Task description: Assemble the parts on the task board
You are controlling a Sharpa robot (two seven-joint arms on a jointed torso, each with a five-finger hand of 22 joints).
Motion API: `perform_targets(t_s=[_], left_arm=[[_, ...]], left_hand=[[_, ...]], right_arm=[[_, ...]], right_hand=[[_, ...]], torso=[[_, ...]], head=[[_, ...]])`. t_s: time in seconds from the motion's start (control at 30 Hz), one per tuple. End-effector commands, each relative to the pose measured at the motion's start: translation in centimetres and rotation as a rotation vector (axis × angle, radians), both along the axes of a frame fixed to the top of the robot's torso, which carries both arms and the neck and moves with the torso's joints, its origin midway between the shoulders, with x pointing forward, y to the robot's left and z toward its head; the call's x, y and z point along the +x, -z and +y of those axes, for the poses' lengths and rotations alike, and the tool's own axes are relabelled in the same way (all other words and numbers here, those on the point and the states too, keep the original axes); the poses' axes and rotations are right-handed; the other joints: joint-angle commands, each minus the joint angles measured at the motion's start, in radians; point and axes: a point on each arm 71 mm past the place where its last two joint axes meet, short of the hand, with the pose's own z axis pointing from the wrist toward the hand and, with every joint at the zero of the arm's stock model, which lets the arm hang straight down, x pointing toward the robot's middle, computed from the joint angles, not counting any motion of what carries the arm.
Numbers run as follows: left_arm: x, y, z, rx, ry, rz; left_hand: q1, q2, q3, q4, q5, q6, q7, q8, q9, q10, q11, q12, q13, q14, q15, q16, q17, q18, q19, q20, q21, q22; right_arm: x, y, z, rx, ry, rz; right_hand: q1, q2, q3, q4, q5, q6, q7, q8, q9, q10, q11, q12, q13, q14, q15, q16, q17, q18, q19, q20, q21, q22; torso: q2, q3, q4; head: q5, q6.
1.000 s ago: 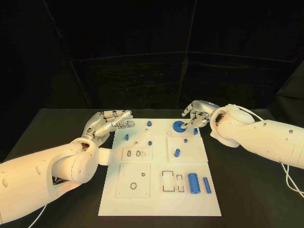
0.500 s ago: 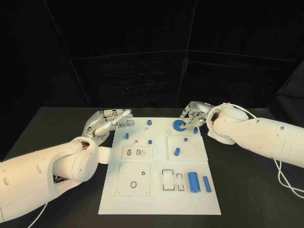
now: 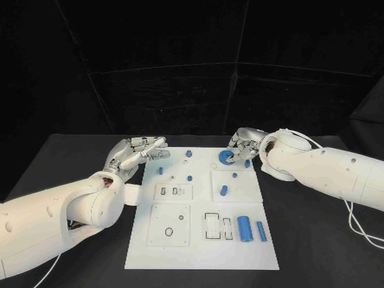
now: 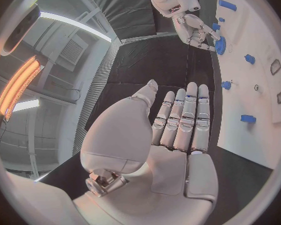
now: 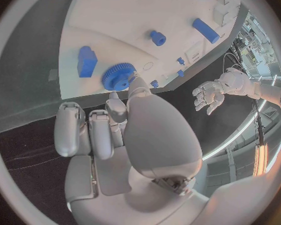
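While we look down from our head camera, clock directions are read on that picture, 12 being the far edge.
Task board (image 3: 201,252): white plate lying flat in the middle of the black counter (image 3: 321,240), long side running from 6 to 12.
Blue gear (image 3: 227,158): at about 1 o'clock on the board, flat on its surface; the right wrist view shows it as a toothed disc (image 5: 118,76).
Right hand (image 3: 246,146): at the board's 1 o'clock corner, our fingers (image 5: 138,83) touching the gear's rim; whether they pinch it we cannot tell.
Left hand (image 3: 138,152): raised beside the board's 11 o'clock corner, fingers (image 4: 185,116) straight, side by side, holding nothing.
Two blue cylinders (image 3: 244,230): lying side by side near the board's 5 o'clock corner.
Small blue pegs (image 3: 189,178): several, scattered across the board's far half.
Rectangular sockets (image 3: 211,228): at 6 o'clock, just beside the cylinders.
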Motion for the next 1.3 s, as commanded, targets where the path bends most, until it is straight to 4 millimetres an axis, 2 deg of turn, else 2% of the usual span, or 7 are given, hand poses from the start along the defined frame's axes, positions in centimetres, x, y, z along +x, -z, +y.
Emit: perform_targets(t_s=[0.03, 0.3, 0.47, 0.67, 0.8, 1.0, 1.3], left_arm=[[0.0, -0.2, -0.1, -0.007, 0.011, -0.007], [0.0, -0.1, -0.1, -0.007, 0.010, -0.007], [0.1, -0.1, -0.1, -0.007, 0.010, -0.007], [0.1, -0.1, -0.1, -0.007, 0.012, -0.006], [0.1, -0.1, -0.1, -0.007, 0.013, -0.005], [0.1, -0.1, -0.1, -0.007, 0.014, -0.004], [0.1, -0.1, -0.1, -0.007, 0.015, -0.002]], left_hand=[[0.005, 0.005, -0.001, -0.006, 0.006, -0.007, 0.008, -0.005, 0.000, -0.008, 0.000, -0.004, -0.001, 0.000, 0.002, -0.004, -0.001, 0.006, 0.006, 0.000, -0.004, -0.001], [0.005, 0.005, -0.001, -0.006, 0.006, -0.007, 0.009, -0.006, 0.000, -0.008, 0.000, -0.005, -0.001, 0.000, 0.002, -0.004, -0.001, 0.006, 0.006, 0.000, -0.004, -0.001], [0.005, 0.005, -0.001, -0.006, 0.006, -0.007, 0.009, -0.006, 0.000, -0.008, 0.000, -0.005, -0.001, 0.000, 0.002, -0.004, -0.001, 0.006, 0.006, 0.000, -0.004, -0.001], [0.006, 0.006, 0.000, -0.008, 0.006, -0.007, 0.008, -0.006, 0.000, -0.008, 0.000, -0.005, -0.001, 0.000, 0.002, -0.004, -0.001, 0.006, 0.006, 0.000, -0.004, -0.002], [0.006, 0.006, 0.000, -0.008, 0.006, -0.007, 0.008, -0.006, 0.000, -0.008, 0.000, -0.005, -0.001, 0.000, 0.002, -0.004, -0.001, 0.006, 0.006, 0.000, -0.004, -0.002], [0.006, 0.006, 0.000, -0.008, 0.006, -0.007, 0.008, -0.006, 0.000, -0.008, 0.000, -0.005, -0.001, 0.000, 0.002, -0.004, -0.001, 0.006, 0.006, 0.000, -0.004, -0.002], [0.006, 0.006, 0.001, -0.008, 0.006, -0.007, 0.008, -0.006, 0.000, -0.008, 0.000, -0.005, -0.001, 0.000, 0.002, -0.004, -0.001, 0.006, 0.006, 0.000, -0.004, -0.002]], right_arm=[[-0.1, -0.1, 0.3, -0.024, -0.021, -0.004], [-0.1, -0.1, 0.7, -0.047, -0.034, -0.011], [0.0, -0.1, 0.8, -0.067, -0.034, -0.026], [0.1, -0.2, 1.0, -0.126, -0.031, -0.073], [0.0, -0.2, 1.3, -0.151, -0.038, -0.096], [-0.5, -0.4, 2.0, -0.130, -0.062, -0.113], [-2.2, -1.9, 4.6, -0.086, -0.113, -0.236]], right_hand=[[0.005, 0.003, 0.001, -0.007, 0.005, 0.010, 0.002, 0.008, 0.001, 0.012, 0.000, 0.011, 0.012, 0.070, 0.002, 0.005, 0.060, -0.012, 0.009, -0.002, 0.004, 0.009], [0.007, 0.004, -0.002, -0.012, 0.004, 0.015, 0.001, 0.011, 0.001, 0.023, -0.001, 0.035, 0.039, 0.071, 0.002, 0.010, 0.070, -0.013, 0.015, -0.002, 0.007, 0.017], [0.017, 0.016, 0.003, -0.023, 0.000, 0.027, -0.001, 0.016, 0.001, 0.029, -0.002, 0.051, 0.059, 0.072, 0.001, 0.013, 0.077, -0.015, 0.020, -0.003, 0.011, 0.024], [0.058, 0.050, 0.043, -0.055, -0.070, 0.066, -0.006, 0.031, 0.002, 0.054, -0.008, 0.098, 0.114, 0.074, -0.004, 0.019, 0.088, -0.021, 0.040, -0.007, 0.023, 0.052], [0.082, 0.069, 0.082, -0.076, -0.090, 0.103, -0.015, 0.041, 0.003, 0.071, -0.016, 0.126, 0.148, 0.074, -0.010, 0.021, 0.093, -0.025, 0.052, -0.012, 0.031, 0.070], [0.075, 0.072, 0.102, -0.079, -0.089, 0.125, -0.021, 0.042, 0.001, 0.079, -0.020, 0.138, 0.164, 0.074, -0.014, 0.022, 0.096, -0.027, 0.059, -0.016, 0.035, 0.079], [0.052, 0.063, 0.125, -0.076, -0.059, 0.135, -0.023, 0.029, -0.005, 0.081, -0.023, 0.139, 0.171, 0.075, -0.017, 0.024, 0.102, -0.032, 0.076, -0.019, 0.045, 0.103]], torso=[[0.000, 0.0003, -0.0013], [0.000, 0.0006, -0.0004], [0.001, 0.0005, -0.0006], [0.001, 0.0008, -0.0009], [0.000, 0.0002, -0.0003], [0.000, 0.0006, -0.0006], [-0.001, -0.0003, -0.0002]], head=[[0.000, -0.001], [-0.001, -0.003], [-0.001, -0.004], [0.000, -0.005], [-0.001, -0.006], [0.002, -0.005], [0.004, -0.003]])
